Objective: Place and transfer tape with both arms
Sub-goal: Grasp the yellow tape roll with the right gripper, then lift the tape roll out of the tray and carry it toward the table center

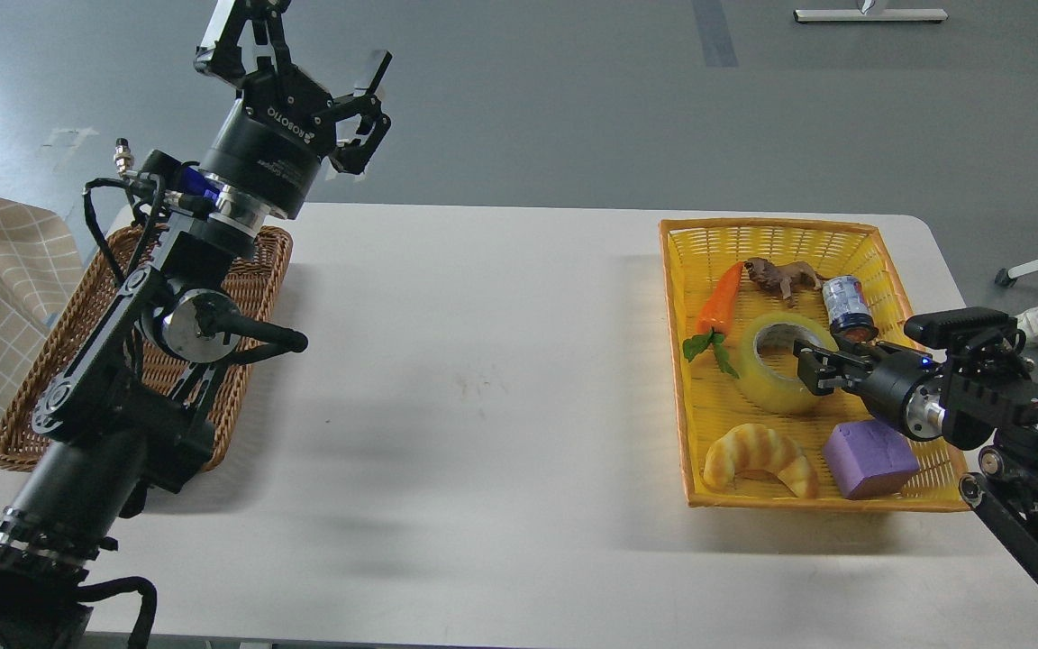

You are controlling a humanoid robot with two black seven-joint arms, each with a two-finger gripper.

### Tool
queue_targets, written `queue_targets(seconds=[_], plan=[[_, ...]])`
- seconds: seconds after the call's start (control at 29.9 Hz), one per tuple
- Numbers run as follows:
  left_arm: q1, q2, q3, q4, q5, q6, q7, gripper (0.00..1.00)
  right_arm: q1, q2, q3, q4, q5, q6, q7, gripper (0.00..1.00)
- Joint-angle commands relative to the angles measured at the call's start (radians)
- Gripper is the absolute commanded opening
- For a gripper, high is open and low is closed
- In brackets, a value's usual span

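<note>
Yellow tape [776, 365] lies in the basket [897, 270] by the tabletop's [483, 379] right edge, the right pincer [805, 365] at its rim, grip unclear; the left pincer [303, 45] spread wide

**2 black arms, metal joints and loose cables**

The left arm [122, 361], filling the left of the frame, is matte black with open, strut-like links. A polished silver disc caps 1 joint at mid-left, with a black rod beside it. Its thick cylindrical wrist carries white "ROBOTIQ" lettering above a silver ring and a blue patch. Black cables loop beside it, near a small silver connector. Ribbed bands ring the segment at lower left. The left gripper [298, 54] has 2 black linked fingers.

The right arm [1006, 406], at the right edge, is black too, with a silver wrist ring, a tiny blue light and round bolt heads along its lower link. The right gripper [812, 365] is small and dark.
</note>
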Motion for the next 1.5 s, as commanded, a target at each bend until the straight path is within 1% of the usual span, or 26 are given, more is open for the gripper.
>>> queue_targets(seconds=[0.0,0.17,0.23,0.3,0.37,0.5,0.57,0.84,0.94,1.07,1.14,1.2,1.27,1.34,1.47], plan=[[0.000,-0.001,0.001,0.000,0.000,0.000,0.000,0.98,0.001,-0.005,0.000,0.000,0.000,0.000,0.000,0.34],[0.000,0.002,0.001,0.000,0.000,0.000,0.000,0.98,-0.004,-0.008,0.000,0.004,0.000,0.003,-0.002,0.31],[0.000,0.004,0.001,0.000,0.000,0.000,0.000,0.98,-0.005,-0.008,0.000,0.008,0.000,0.011,-0.002,0.28],[0.000,0.005,0.001,0.000,0.000,0.000,-0.001,0.98,-0.005,-0.013,0.000,0.012,0.000,0.014,0.003,0.22],[0.000,0.007,0.001,0.000,0.000,0.000,0.000,0.98,-0.002,-0.026,0.000,0.017,0.000,0.015,0.008,0.20],[0.001,0.005,0.001,0.000,0.000,0.000,-0.001,0.98,-0.001,-0.045,0.001,0.043,0.000,0.035,0.012,0.18],[0.001,0.005,0.001,0.000,0.002,0.000,0.000,0.98,-0.001,-0.069,0.005,0.069,0.000,0.058,0.023,0.15],[0.001,0.005,0.003,0.000,0.000,-0.002,0.000,0.98,0.007,-0.148,0.011,0.129,0.000,0.064,0.058,0.12],[0.001,0.002,0.001,0.000,0.002,0.000,0.000,0.98,0.057,-0.168,0.012,0.159,0.000,0.064,0.058,0.12],[0.001,0.002,0.001,0.001,0.002,0.000,0.000,0.98,0.126,-0.171,0.009,0.159,0.000,0.070,0.057,0.12],[0.001,0.004,0.003,0.000,0.002,0.000,0.002,0.98,0.191,-0.171,0.002,0.155,0.000,0.107,0.055,0.12],[0.001,0.004,0.003,0.000,0.002,0.000,0.002,0.98,0.249,-0.151,-0.012,0.150,0.000,0.144,0.055,0.12],[0.001,0.004,0.003,0.001,0.002,0.000,0.002,0.98,0.289,-0.126,-0.032,0.150,0.000,0.158,0.055,0.12],[0.001,0.004,0.003,0.000,0.002,0.002,0.002,0.98,0.362,-0.062,-0.092,0.143,0.000,0.169,0.054,0.12],[0.001,0.004,0.003,0.000,0.002,0.002,0.000,0.98,0.452,0.024,-0.186,0.104,0.000,0.173,0.048,0.12]])
